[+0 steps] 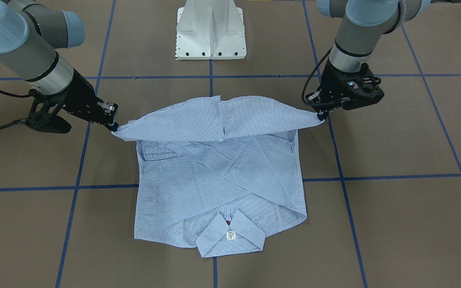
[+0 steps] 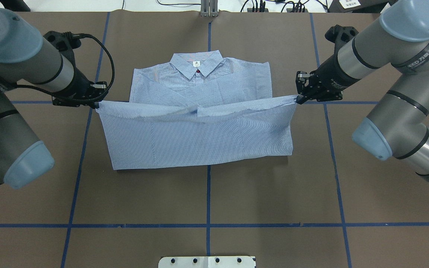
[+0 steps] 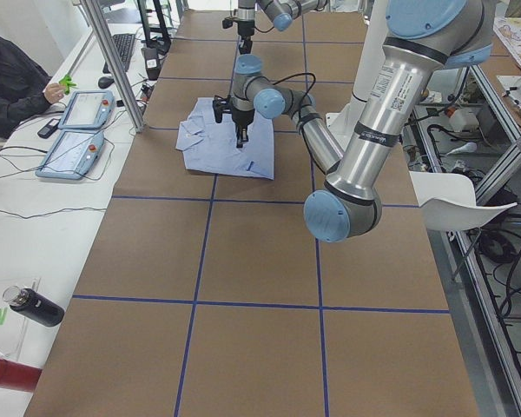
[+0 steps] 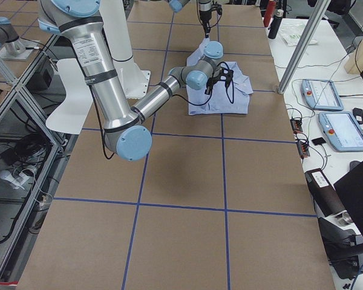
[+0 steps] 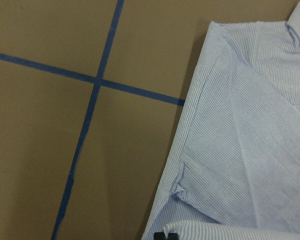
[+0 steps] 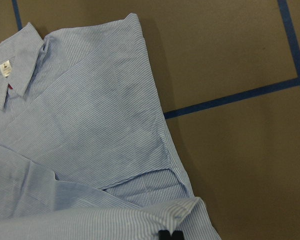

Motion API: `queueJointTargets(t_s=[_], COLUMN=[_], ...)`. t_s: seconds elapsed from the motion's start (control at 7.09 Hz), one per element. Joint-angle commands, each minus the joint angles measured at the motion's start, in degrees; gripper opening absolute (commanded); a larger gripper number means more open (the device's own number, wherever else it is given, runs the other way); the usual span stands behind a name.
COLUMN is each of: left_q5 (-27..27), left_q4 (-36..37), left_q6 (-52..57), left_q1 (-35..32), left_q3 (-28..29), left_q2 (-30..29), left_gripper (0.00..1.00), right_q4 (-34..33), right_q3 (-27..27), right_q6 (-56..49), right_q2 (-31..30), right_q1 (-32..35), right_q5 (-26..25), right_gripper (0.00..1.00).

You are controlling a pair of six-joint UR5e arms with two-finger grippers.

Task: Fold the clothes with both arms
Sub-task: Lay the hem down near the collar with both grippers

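Note:
The light blue striped shirt (image 2: 199, 137) lies on the brown table with its sleeves folded across the body. Its collar (image 2: 197, 64) and white neck label point away from the robot. The hem edge is raised and stretched taut between both arms. My left gripper (image 2: 97, 104) is shut on the hem's left corner, and my right gripper (image 2: 299, 98) is shut on the right corner. In the front-facing view the left gripper (image 1: 322, 116) and right gripper (image 1: 114, 127) hold the lifted hem over the shirt (image 1: 222, 168). Each wrist view shows black fingertips (image 5: 167, 235) (image 6: 170, 235) pinching cloth.
The white pedestal base (image 1: 210, 36) stands at the robot's side of the table. Blue tape lines (image 2: 208, 193) cross the brown surface. Beyond the far table edge sit teach pendants (image 3: 78, 109), a seated person (image 3: 13, 74) and dark bottles (image 3: 35, 308).

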Motion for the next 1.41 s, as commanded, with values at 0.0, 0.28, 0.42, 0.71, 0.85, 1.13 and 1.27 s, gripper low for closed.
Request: queueJointTargets(t_s=[0.0, 0.28, 0.42, 0.71, 0.85, 1.13, 1.27], left_q5=[-1.4, -1.4, -1.4, -1.3, -1.2, -1.1, -1.1], left_q4=[-6.1, -11.6, -14.7, -17.6, -17.7, -19.7, -20.8], left_q6=[0.8, 0.7, 0.4, 0.2, 0.1, 0.1, 0.2], left_q1=[-2.3, -2.3, -2.3, -2.3, -2.4, -3.0, -4.1], left_q3=[6.3, 11.7, 14.0, 18.5, 19.3, 21.4, 22.5], left_q2=[-1.7, -2.6, -2.9, -5.2, -6.1, -6.9, -6.9], left_gripper=[0.00, 0.00, 0.00, 0.00, 0.00, 0.00, 0.00], right_q4=[0.0, 0.1, 3.0, 10.0, 10.0, 10.1, 10.1], right_q3=[-3.0, -7.6, -11.5, -19.5, -21.8, -23.5, -23.9], right_q6=[-0.1, -0.1, 0.0, 0.1, 0.1, 0.0, 0.0], right_q2=[3.1, 6.9, 8.8, 11.6, 13.7, 14.9, 15.0], right_q1=[1.8, 2.7, 2.8, 2.8, 2.7, 2.9, 3.2], right_q5=[-0.3, -1.8, -2.8, -3.0, -3.2, -3.3, -4.1], right_gripper=[0.00, 0.00, 0.00, 0.00, 0.00, 0.00, 0.00])
